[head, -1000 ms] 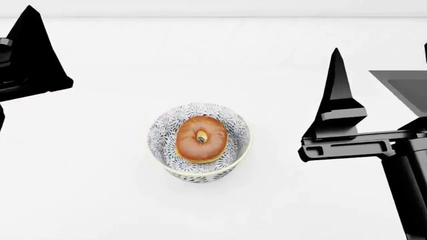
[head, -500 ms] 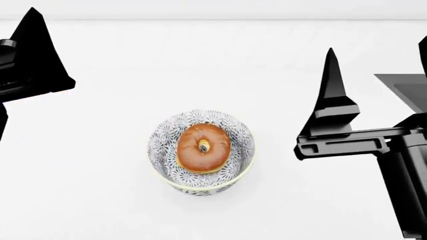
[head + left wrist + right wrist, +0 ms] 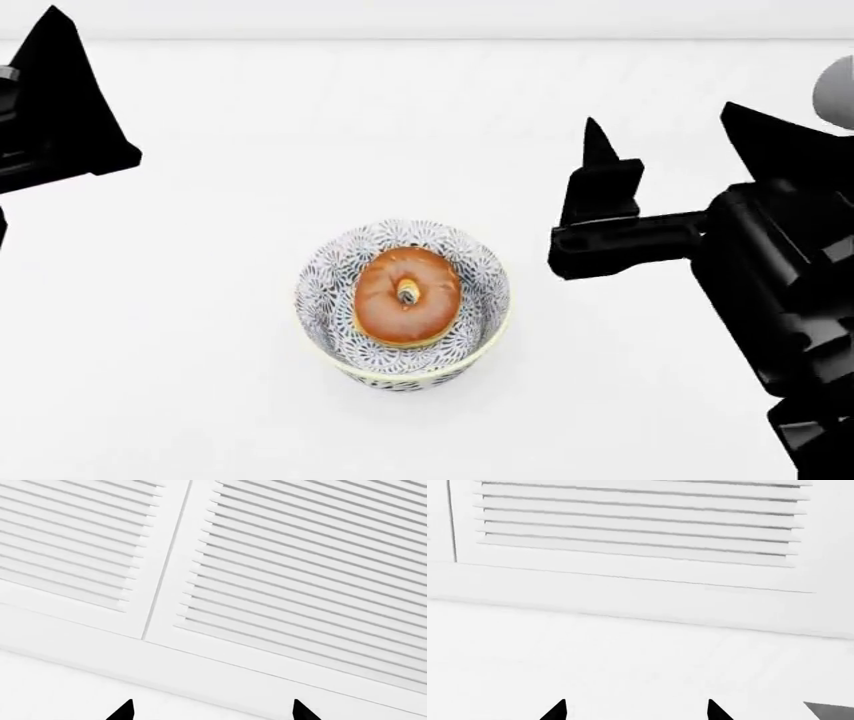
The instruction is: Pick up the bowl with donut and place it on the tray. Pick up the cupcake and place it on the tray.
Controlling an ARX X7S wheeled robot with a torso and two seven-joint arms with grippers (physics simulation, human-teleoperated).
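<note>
A plain white tabletop [image 3: 200, 380] fills the head view, ending in a pale strip along the far edge, and both wrist cameras look across that surface at white louvred panels [image 3: 313, 575] behind it. The floral black-and-white bowl [image 3: 402, 362] sits near the middle of the table, closer to the near edge, with the glazed donut [image 3: 406, 297] lying flat in its bottom. Neither wrist view shows the bowl or the donut. The left gripper [image 3: 213, 711] is cut off at the head view's left edge; its own camera catches only two black fingertips, set well apart with nothing between them. The right gripper [image 3: 635, 711] is likewise spread and empty in its wrist view, while the head view shows it beside the bowl on the right, apart from it, with one pointed finger [image 3: 597, 170] upright. A dark grey corner [image 3: 830, 711] enters the right wrist view's edge; what it belongs to cannot be told.
</note>
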